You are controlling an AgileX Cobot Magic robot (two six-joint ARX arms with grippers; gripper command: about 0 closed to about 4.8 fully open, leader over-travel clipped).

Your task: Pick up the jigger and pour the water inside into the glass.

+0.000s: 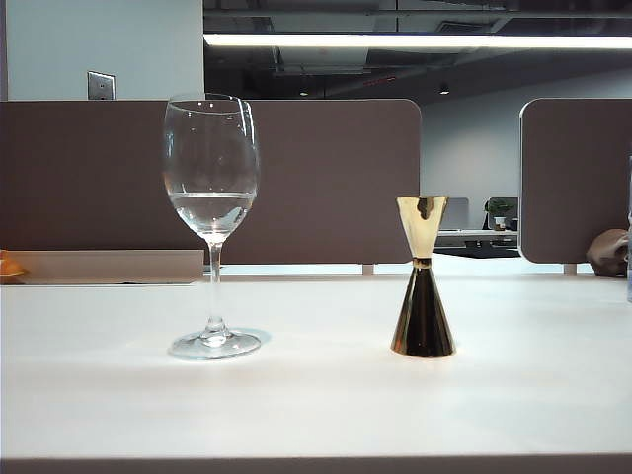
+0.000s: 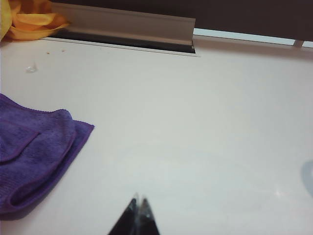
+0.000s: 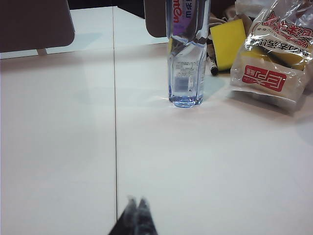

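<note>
Gold jigger [image 1: 423, 281] stands upright right of the glass [image 1: 211, 212], apart. Right gripper [image 3: 136, 201] and left gripper [image 2: 138, 199] both hover clenched, empty, away; open wide, grasp the waist level.

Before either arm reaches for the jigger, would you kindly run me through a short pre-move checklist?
1. Jigger upright on the table: ok.
2. Wine glass upright and well apart from the jigger: ok; it already holds some water.
3. Water inside the jigger: cannot tell, the metal hides it.
4. Left gripper ready to grasp: not ok, fingers together, over bare table beside a purple cloth.
5. Right gripper ready to grasp: not ok, fingers together, facing a plastic bottle.
6. Jigger in sight of a wrist camera: not ok, neither shows it.
</note>
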